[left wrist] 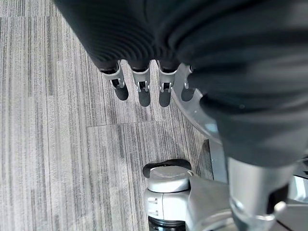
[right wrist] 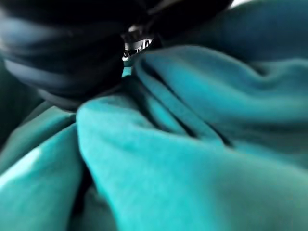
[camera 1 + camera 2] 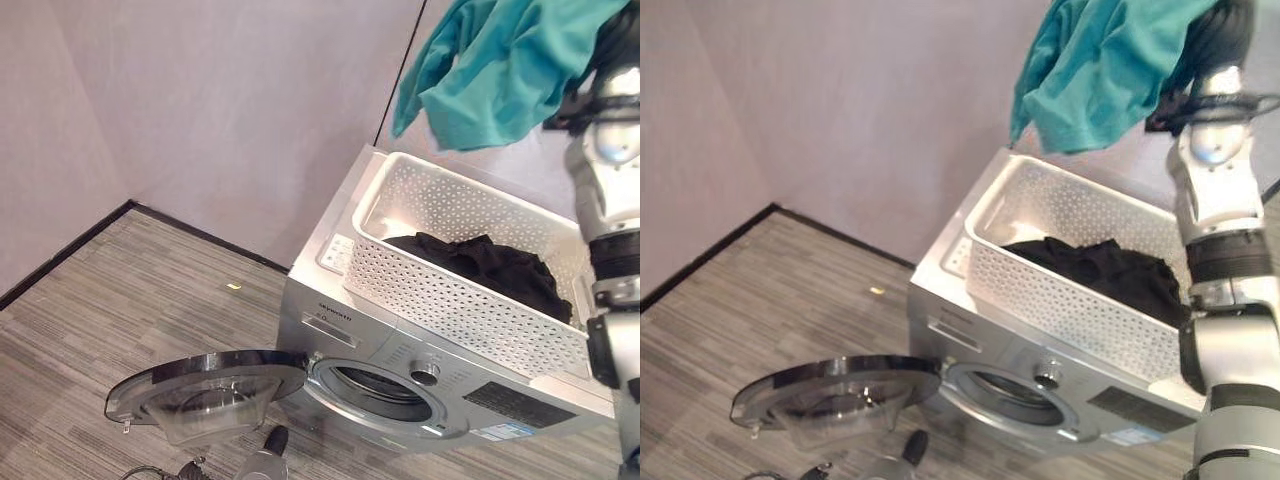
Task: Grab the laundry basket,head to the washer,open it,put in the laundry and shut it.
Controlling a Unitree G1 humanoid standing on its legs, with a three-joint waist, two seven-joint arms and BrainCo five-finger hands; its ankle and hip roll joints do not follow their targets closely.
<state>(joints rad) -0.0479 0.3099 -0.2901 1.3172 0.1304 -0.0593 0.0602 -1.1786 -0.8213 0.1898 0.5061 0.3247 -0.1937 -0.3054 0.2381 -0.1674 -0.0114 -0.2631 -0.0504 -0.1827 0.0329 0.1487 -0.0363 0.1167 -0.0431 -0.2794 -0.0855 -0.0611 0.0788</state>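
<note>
Left eye view: we see the washer (image 3: 400,370) set against the grey wall (image 3: 220,110), its round door (image 3: 205,385) swung fully open to the robot's left and standing upright above the striped floor (image 3: 120,300). The drum opening (image 3: 385,385) is unobstructed. The white perforated laundry basket (image 3: 450,290) sits on top of the washer and contains a black garment (image 3: 490,270). A teal garment (image 3: 500,65) hangs above the basket's far side, raised by the right arm. A small yellowish scrap (image 3: 234,286) lies on the floor near the wall.

Right eye view: we see the same layout. Here the right hand (image 3: 1220,35) shows more fully as a dark covered shape at the top of the teal garment, with the cloth bunched against it. The teal garment hangs clear of the basket rim and is not touching the black garment.

Left wrist view: we see the left hand (image 1: 142,89) held low over the floor, fingers (image 1: 165,91) straight and relaxed, holding nothing. The edge of the washer door shows just past the fingers.

Right wrist view: we see teal cloth in folds pressed close against the dark ribbed cover. The fingers are buried in the fabric, curled round it.
</note>
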